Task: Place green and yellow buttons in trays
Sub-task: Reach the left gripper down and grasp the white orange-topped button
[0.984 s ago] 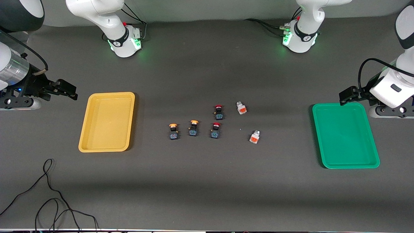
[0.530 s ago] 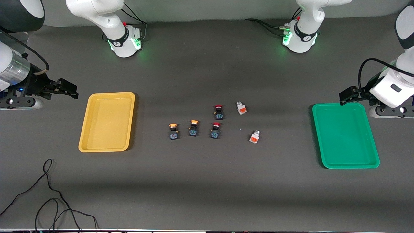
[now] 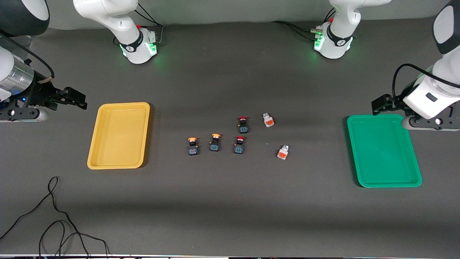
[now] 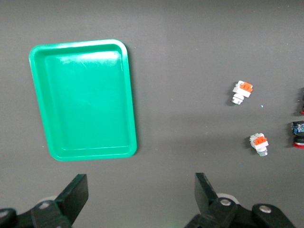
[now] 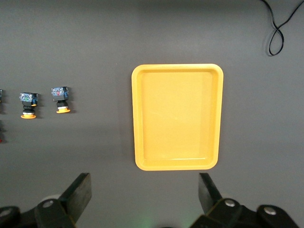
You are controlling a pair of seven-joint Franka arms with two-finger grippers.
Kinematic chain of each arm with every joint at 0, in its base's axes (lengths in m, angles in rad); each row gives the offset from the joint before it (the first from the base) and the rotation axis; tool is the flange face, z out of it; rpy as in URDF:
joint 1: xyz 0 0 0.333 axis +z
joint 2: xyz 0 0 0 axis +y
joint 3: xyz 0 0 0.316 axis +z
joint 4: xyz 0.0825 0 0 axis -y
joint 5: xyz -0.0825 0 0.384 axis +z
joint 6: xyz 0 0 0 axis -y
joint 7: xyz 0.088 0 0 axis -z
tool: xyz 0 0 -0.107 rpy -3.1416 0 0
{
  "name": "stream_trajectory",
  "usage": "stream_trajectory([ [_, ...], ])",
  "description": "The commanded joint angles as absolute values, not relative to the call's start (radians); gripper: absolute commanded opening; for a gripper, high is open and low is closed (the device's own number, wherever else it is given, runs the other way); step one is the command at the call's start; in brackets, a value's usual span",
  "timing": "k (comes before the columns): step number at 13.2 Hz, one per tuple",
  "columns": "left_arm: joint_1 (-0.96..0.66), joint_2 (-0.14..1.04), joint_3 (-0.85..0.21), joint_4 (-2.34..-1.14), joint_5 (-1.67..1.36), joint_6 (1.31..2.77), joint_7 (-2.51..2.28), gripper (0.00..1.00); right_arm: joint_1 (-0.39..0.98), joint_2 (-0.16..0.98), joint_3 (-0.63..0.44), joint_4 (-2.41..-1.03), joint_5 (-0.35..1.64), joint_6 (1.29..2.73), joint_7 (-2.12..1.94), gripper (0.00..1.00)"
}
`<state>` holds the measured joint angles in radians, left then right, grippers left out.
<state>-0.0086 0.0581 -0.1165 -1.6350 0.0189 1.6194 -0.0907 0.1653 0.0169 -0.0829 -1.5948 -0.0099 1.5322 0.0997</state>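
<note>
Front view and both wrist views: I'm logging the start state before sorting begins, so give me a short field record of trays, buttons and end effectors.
yellow tray: empty, toward the right arm's end of the table
green tray: empty, toward the left arm's end
yellow-capped buttons: two, on the table between the trays
grey-white buttons: two, nearer the green tray
red-capped buttons: two, mid-table
left end effector: open, empty, beside the green tray
right end effector: open, empty, beside the yellow tray
</note>
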Motion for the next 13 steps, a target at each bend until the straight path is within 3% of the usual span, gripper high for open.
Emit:
stream_trajectory([
  [1,-0.089,0.038,-0.114,-1.681,0.014,1.632,-0.231,1.00,0.172,0.025,-0.089,-1.577,-0.023,1.516,0.098,1.00],
  [5,-0.271,0.035,-0.114,-1.692,-0.083,1.659,-0.528,1.00,0.170,0.025,-0.089,-1.575,-0.023,1.516,0.098,1.00],
  [9,-0.509,0.060,-0.114,-1.784,-0.083,1.867,-0.921,1.00,0.164,0.026,-0.091,-1.572,-0.021,1.516,0.094,1.00],
  [13,-0.575,0.095,-0.114,-1.802,-0.081,1.876,-1.038,1.00,0.164,0.026,-0.092,-1.574,-0.021,1.516,0.091,1.00],
])
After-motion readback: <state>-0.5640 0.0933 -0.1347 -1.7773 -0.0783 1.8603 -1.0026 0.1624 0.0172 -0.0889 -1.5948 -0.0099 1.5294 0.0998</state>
